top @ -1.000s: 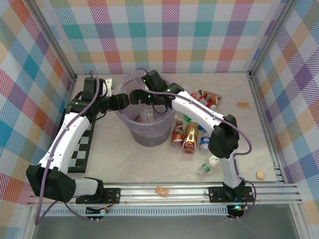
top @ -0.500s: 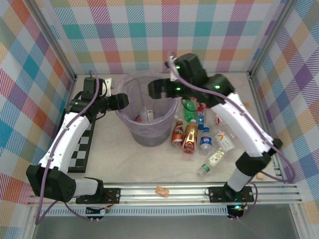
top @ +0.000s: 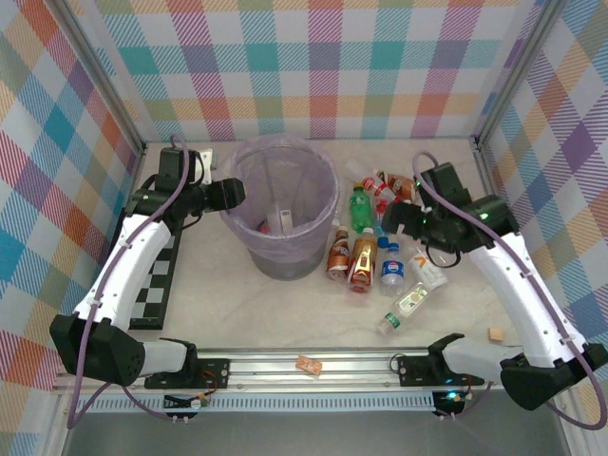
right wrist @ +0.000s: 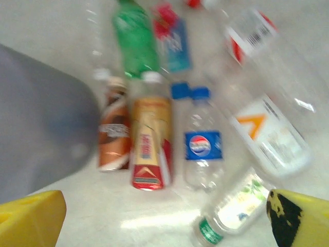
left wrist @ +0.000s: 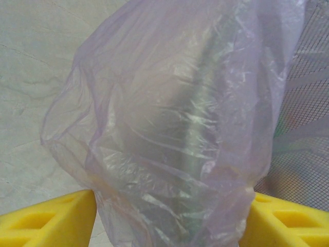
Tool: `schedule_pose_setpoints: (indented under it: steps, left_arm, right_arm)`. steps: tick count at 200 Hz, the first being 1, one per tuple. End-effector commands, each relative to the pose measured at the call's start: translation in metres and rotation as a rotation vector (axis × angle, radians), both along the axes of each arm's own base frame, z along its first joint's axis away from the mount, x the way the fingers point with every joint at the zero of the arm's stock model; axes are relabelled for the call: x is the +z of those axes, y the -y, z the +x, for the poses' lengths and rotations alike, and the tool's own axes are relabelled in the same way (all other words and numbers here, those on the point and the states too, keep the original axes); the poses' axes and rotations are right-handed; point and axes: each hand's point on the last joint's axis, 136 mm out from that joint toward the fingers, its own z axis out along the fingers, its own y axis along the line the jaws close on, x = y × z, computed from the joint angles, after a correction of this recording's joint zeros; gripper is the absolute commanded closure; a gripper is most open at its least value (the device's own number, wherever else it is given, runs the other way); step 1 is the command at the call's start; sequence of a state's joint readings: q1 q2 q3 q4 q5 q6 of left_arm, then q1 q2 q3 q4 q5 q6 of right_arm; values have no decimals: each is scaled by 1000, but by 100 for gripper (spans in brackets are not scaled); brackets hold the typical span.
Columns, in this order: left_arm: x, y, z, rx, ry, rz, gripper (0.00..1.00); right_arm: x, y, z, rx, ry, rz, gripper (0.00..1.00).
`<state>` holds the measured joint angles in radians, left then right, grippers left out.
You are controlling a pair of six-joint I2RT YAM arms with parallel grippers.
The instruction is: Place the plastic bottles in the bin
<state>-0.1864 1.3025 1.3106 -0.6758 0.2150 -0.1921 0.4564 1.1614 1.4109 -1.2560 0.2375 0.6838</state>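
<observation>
Hovering over plastic bottles (top: 364, 261), right claw (right wrist: 165, 220) wide and empty.
Left claw (left wrist: 169, 218) is part open at the bin's rim; next, probably lower onto one bottle.

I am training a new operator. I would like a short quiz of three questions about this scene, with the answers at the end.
1. True or false: the right gripper is open and holds nothing.
2. Fill in: the cap of the Pepsi bottle is ____.
3. Choose one: the left gripper is shut on
A. the bin
B. the Pepsi bottle
C. nothing

Key: 1 true; 2 blue; 3 C.
</observation>
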Motion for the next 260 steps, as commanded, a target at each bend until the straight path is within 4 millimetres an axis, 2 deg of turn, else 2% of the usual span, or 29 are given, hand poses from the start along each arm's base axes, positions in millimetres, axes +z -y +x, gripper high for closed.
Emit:
schedule_pose_setpoints:
  steps: [1,35,53,78,124,150,190,260]
  left_arm:
    - [-6,-6,1,12,-7,25,31]
    - [-5,-9,1,19,-5,42,31]
    - [-7,-9,1,18,-10,40,31]
    - [-7,-7,3,15,-10,32,31]
    - [-7,-9,2,19,-11,40,31]
    - [-7,-9,2,20,-10,43,31]
    - [-7,-8,3,19,-7,39,31]
    - [-9,-10,1,17,-15,58,30]
  right_arm:
    - [-40,27,-23,-195,-126,-73,1]
    - [-98,31,-48,-338,-244,-33,1]
    - [-123,37,-62,-422,-287,-31,0]
    - [-146,38,-67,-473,-311,-20,0]
    - [-184,29,-69,-489,-386,3,0]
    - [-197,26,-70,-508,-394,28,2]
    - [-215,30,-77,-533,-425,32,9]
    - [-217,29,-74,-516,-434,22,23]
